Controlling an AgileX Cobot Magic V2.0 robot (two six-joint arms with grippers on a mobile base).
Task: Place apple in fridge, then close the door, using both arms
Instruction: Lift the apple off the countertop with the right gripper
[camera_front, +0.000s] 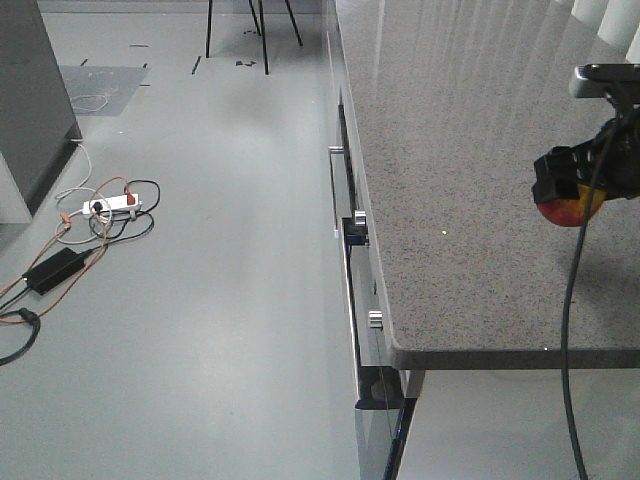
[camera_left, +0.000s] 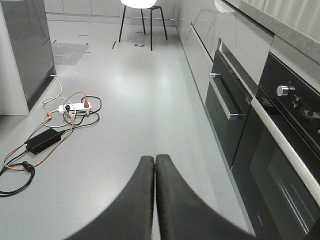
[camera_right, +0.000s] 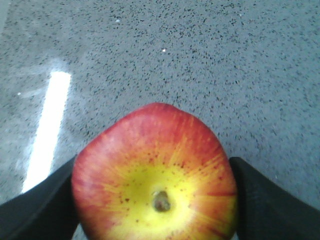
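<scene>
The left gripper (camera_left: 154, 160) is matte black, fingers (camera_left: 140, 200) smooth and tapered — cable (camera_front: 568, 330) black too.

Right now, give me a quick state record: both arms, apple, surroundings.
apple: red with yellow, stem dimple facing the right wrist camera
right gripper: shut on the apple, one finger on either side
apple position: over the speckled countertop; not touching it
left gripper: shut, empty, over the floor beside the oven
floor clutter: power strip and cables
fridge: interior and open door in no view
</scene>
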